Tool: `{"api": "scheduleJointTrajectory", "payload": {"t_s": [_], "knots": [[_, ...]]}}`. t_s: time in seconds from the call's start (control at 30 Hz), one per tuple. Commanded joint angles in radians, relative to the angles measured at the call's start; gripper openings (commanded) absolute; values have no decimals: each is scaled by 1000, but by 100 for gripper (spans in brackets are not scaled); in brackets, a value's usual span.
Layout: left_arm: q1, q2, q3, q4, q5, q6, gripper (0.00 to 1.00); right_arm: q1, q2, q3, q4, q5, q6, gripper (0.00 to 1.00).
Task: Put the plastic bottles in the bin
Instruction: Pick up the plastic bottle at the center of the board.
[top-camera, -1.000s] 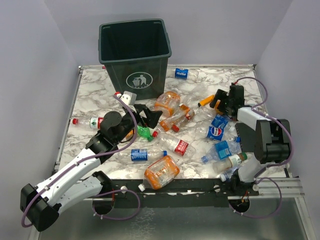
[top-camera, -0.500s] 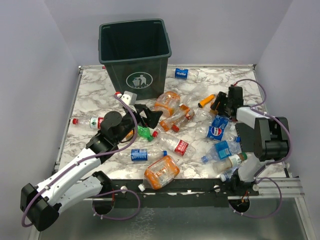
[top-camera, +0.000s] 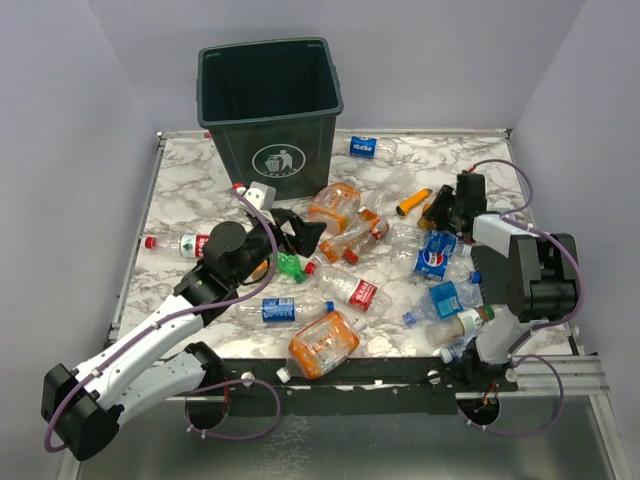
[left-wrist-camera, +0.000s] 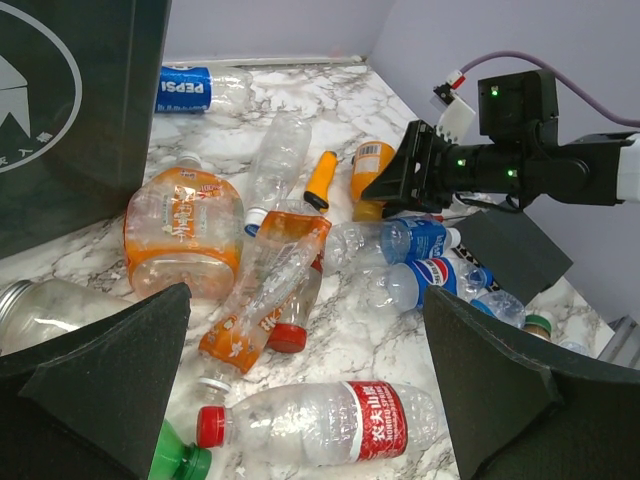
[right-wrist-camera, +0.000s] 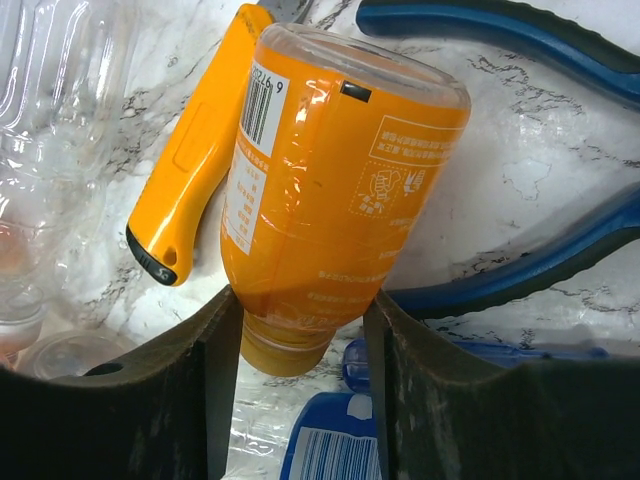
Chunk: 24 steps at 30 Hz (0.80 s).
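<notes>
Orange bottle (right-wrist-camera: 320, 190) — its near end between the right fingers (right-wrist-camera: 150, 420), touching both.

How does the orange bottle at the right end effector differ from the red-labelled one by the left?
The orange bottle is orange throughout; the red-labelled bottle is clear with a red cap. The orange bottle sits between the right end effector's fingers; the red-labelled bottle lies free before the left end effector. Both lie on their sides.

Overhead wide; wrist views close, low
</notes>
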Motion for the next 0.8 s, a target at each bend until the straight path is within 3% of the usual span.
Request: {"api": "scheduleJointTrajectory", "payload": {"t_s": [0.0,0.23,0.5,0.57,0.67,0.77], "knots": [[-4,2,-11,21,15,5,99,-3,-22,-27,-13,-3,15,39],[-4,-4,-14,22,-21,3,99,-3,-197,-36,-13,-1,48,33],[-4,-62,-66,56,-272,-61,99,102,-636,-133,36,-155,26,32],[-4,-70,-71,87,-269,-75,99,150,-721,-154,42,-285,5,32],[-1,-79,-84,158,-248,-148,99,315,-821,-222,83,-438,3,33],[2,-58,-38,210,-56,-116,99,477,-901,-261,91,-486,-23,34]]}}
